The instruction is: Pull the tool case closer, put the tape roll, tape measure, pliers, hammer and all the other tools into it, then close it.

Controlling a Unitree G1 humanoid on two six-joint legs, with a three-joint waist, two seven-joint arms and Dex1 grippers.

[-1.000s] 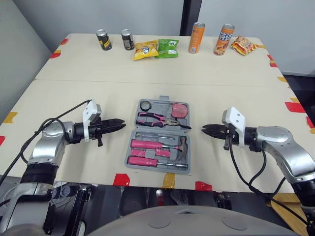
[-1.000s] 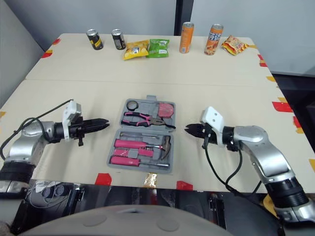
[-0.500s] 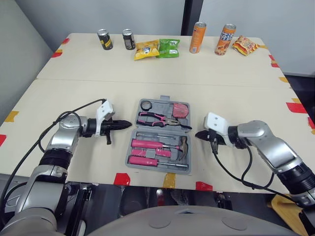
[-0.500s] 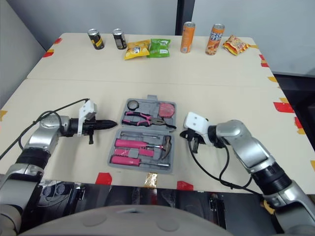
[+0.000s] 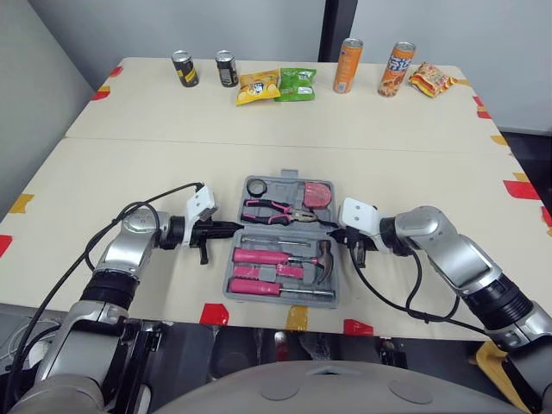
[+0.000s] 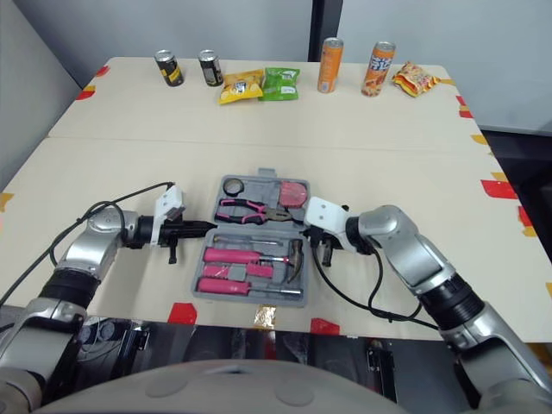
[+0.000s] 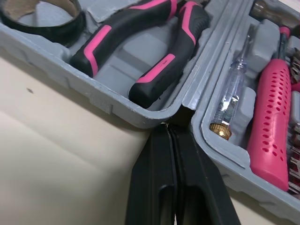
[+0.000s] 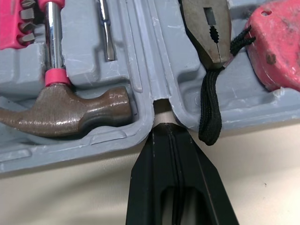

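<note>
Beige tabletop (image 5: 259, 121) bearing open grey tool case (image 7: 108, 101), left gripper (image 7: 169, 129) and right gripper (image 8: 164, 126) both pinched together, tips at its hinge notches from opposite sides.

Dark cans (image 5: 182, 68), yellow bag (image 5: 257, 86), green bag (image 5: 297, 84), orange cans (image 5: 346, 65), red packet (image 5: 429, 79) along table's (image 5: 388, 121) far edge.

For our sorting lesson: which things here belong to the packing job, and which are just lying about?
Job: case, tape roll, tape measure, pliers, hammer, screwdriver.
Lying about: dark cans, orange cans, snack bags.
</note>
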